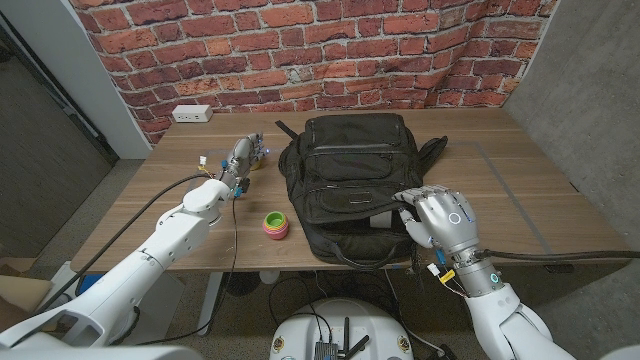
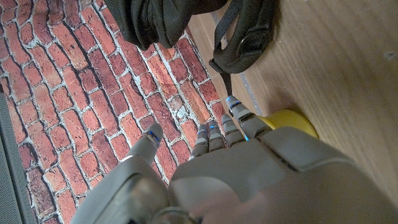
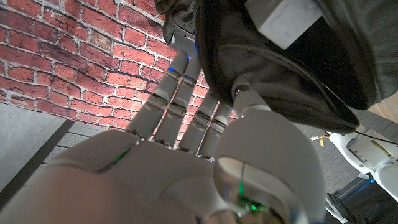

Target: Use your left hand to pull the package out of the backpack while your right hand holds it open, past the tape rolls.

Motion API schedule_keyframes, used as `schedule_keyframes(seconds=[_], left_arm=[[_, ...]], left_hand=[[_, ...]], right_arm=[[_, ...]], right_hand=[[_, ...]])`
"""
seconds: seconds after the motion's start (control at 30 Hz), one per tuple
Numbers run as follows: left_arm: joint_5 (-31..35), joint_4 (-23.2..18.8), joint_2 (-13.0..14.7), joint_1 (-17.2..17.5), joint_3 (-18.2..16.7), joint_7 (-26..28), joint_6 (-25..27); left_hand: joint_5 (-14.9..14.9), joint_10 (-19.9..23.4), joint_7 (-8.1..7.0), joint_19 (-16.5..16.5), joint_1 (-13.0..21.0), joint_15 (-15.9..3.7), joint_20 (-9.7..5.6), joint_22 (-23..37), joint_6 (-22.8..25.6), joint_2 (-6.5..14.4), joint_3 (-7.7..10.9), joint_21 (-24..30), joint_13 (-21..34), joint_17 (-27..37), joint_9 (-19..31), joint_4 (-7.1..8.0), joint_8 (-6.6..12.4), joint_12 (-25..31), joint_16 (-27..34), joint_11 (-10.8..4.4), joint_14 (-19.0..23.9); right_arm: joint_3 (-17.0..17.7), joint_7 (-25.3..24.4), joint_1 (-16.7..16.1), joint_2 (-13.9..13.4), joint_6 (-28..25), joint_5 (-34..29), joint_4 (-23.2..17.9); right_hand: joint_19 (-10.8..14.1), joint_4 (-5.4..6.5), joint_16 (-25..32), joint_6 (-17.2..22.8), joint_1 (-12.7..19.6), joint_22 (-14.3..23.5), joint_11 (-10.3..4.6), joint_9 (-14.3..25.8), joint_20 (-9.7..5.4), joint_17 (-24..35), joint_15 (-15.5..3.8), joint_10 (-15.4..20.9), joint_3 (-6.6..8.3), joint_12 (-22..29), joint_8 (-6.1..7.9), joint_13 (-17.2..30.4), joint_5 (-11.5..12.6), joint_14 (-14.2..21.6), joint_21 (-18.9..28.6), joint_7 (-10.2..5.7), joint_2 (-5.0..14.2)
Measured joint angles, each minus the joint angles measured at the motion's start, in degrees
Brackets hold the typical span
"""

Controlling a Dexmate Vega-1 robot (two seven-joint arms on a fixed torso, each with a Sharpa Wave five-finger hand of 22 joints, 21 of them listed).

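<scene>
At table (image 1: 520, 190) centre, backpack (image 1: 350, 180) lies, package (image 3: 283, 22) white inside opening. Right hand (image 1: 440, 220) fingers pinch rim at 5 o'clock. Left hand (image 1: 238, 160) at 9 o'clock, fingers loosely spread, empty; tape rolls (image 1: 275, 224) near front edge.

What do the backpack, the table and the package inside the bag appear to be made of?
The backpack looks like black woven synthetic fabric, matte, creasing softly, with zippers. The table shows brown wood grain with a low sheen; whether solid wood or laminate is unclear. The package, seen through the opening beside the right hand, looks white, smooth and flat-faced, perhaps cardboard or plastic.
</scene>
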Motion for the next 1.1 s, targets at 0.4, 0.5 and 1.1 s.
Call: schedule_keyframes(seconds=[0.4,0.5,1.1], left_arm=[[0.33,-0.88,0.25,0.13,-0.01,0.18,0.00],[0.37,-1.11,0.33,0.26,-0.05,0.31,0.00],[0.86,-1.91,0.46,0.65,-0.18,1.13,0.27]], left_hand=[[0.00,0.06,-0.06,0.00,0.00,0.00,0.00,0.00,0.06,0.00,-0.01,0.00,0.00,0.00,0.00,0.00,0.00,0.00,0.00,0.06,0.00],[0.00,0.06,-0.20,0.00,0.00,0.00,0.00,0.00,0.20,0.00,-0.01,0.00,0.00,0.00,0.00,0.00,0.00,0.00,0.00,0.06,0.00],[0.00,0.06,-0.08,0.14,0.00,0.00,0.14,0.00,0.31,0.00,-0.01,0.00,0.00,0.00,0.00,0.00,0.00,0.00,0.00,0.06,0.00]], right_arm=[[1.97,1.62,0.73,-0.10,1.50,4.06,-1.80],[2.57,2.09,0.82,-0.17,2.01,5.23,-2.29],[7.34,4.81,0.33,1.46,4.52,12.58,-5.40]], right_hand=[[0.00,-0.01,-0.69,1.17,-0.07,0.02,0.05,0.01,0.00,-0.26,-0.34,1.80,0.94,-0.02,-0.03,-0.04,0.02,0.75,0.44,0.05,0.36],[0.00,-0.01,-1.04,1.67,-0.07,0.02,0.17,0.01,0.00,-0.26,-0.22,2.12,0.95,-0.06,-0.19,0.19,0.03,1.04,0.44,0.03,0.36],[-0.01,-0.66,-1.83,2.90,-0.08,0.02,0.78,0.19,0.00,-0.35,-0.31,3.94,1.60,-0.20,-0.50,0.26,0.01,1.54,0.88,0.84,0.33]])
